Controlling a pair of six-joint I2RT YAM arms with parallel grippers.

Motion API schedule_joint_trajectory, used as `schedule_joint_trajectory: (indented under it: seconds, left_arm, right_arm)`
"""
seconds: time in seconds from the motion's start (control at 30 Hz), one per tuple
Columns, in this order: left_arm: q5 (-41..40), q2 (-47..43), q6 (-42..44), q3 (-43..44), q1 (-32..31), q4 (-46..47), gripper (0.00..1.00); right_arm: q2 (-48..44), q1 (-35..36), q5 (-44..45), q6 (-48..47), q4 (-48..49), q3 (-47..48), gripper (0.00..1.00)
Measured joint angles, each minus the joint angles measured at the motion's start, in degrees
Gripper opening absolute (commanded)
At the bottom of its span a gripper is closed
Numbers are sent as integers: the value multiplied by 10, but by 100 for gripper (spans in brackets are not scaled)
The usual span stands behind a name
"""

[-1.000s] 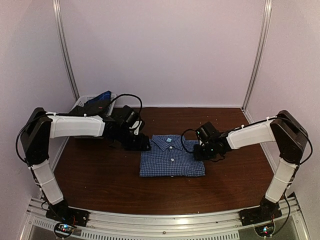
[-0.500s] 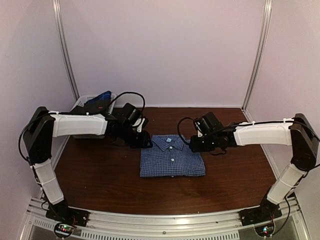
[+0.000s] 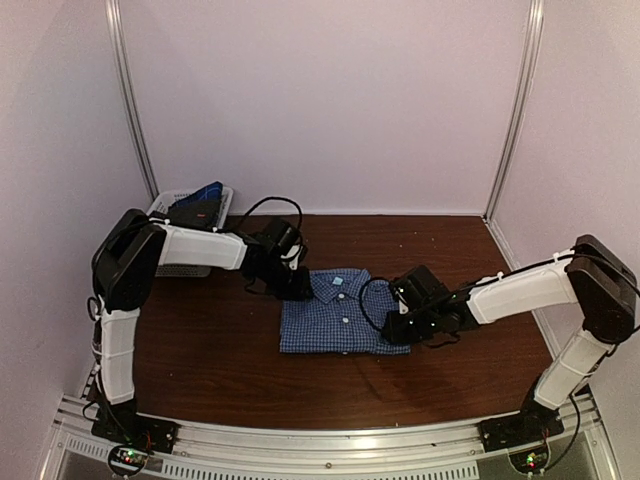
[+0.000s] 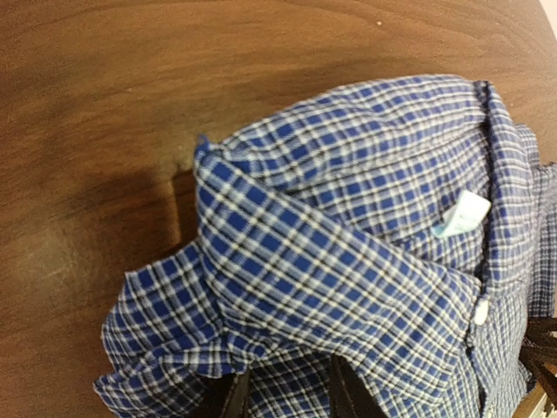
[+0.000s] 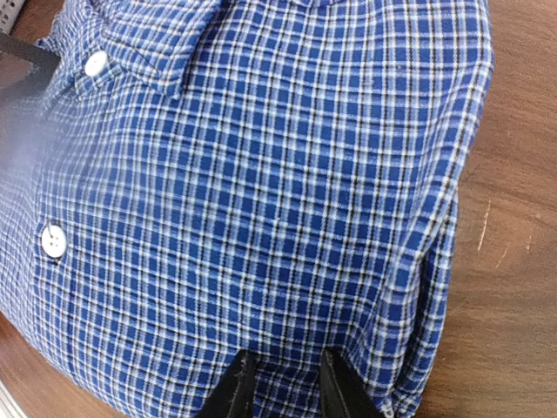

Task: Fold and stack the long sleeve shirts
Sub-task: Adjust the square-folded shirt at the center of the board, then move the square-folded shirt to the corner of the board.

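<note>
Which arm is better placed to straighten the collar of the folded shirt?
Left. The left gripper sits at the collar, at the far-left corner of the shirt. The right gripper is at the shirt's right edge, nearer the front.

Right tool (image 5: 283, 387) at bottom edge, tips a narrow gap apart, down on the folded checked shirt (image 5: 261, 174) near its right fold. Collar (image 5: 148, 39) top left, two white buttons (image 5: 96, 63) at left. Bare desk (image 5: 513, 261) at right.
</note>
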Motion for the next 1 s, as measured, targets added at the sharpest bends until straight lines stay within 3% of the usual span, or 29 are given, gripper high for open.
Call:
schedule_joint_trajectory:
  seconds: [0.23, 0.47, 0.83, 1.0]
  left_arm:
    - [2, 19, 2, 20, 5, 0, 33]
    - [0, 20, 11, 37, 5, -17, 34]
    - [-9, 1, 26, 58, 5, -39, 34]
    - [-13, -35, 28, 50, 5, -48, 35]
  right_arm:
    - [-21, 5, -19, 21, 28, -28, 31]
    - [-48, -8, -22, 13, 16, 23, 30]
    - [55, -121, -75, -7, 71, 26, 25]
    - [54, -134, -85, -9, 86, 15, 31]
